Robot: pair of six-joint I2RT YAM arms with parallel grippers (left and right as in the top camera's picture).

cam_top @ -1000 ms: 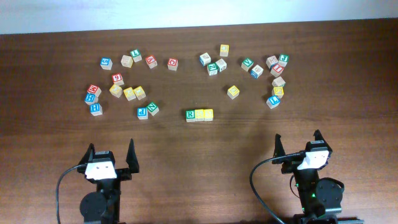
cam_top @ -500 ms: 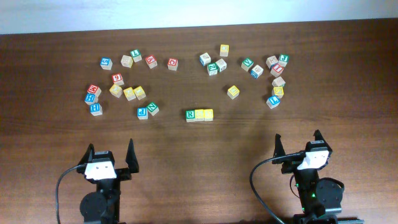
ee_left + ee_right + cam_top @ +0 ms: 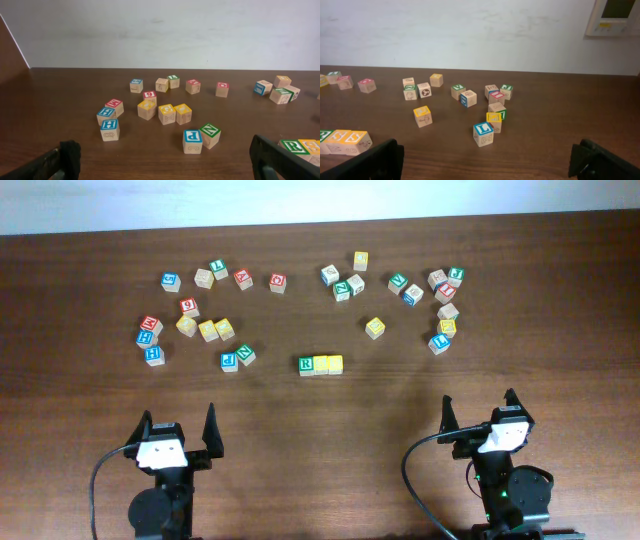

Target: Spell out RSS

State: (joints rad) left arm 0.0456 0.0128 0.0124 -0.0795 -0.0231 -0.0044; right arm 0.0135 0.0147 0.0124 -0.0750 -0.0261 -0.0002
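Three cubes stand side by side in a row at the table's middle: a green R cube (image 3: 306,365), then two yellow S cubes (image 3: 321,364) (image 3: 335,364). The left wrist view catches the R cube (image 3: 292,147) at its right edge; the right wrist view shows the yellow S cubes (image 3: 358,142) at its lower left. My left gripper (image 3: 178,428) rests near the front edge, open and empty, well short of the row. My right gripper (image 3: 478,412) sits at the front right, also open and empty.
Loose letter cubes lie scattered across the back: a left cluster (image 3: 206,330) with a blue P cube (image 3: 229,361) and green N cube (image 3: 245,354), and a right cluster (image 3: 440,300) with a blue L cube (image 3: 438,343). A lone yellow cube (image 3: 374,327) sits behind the row.
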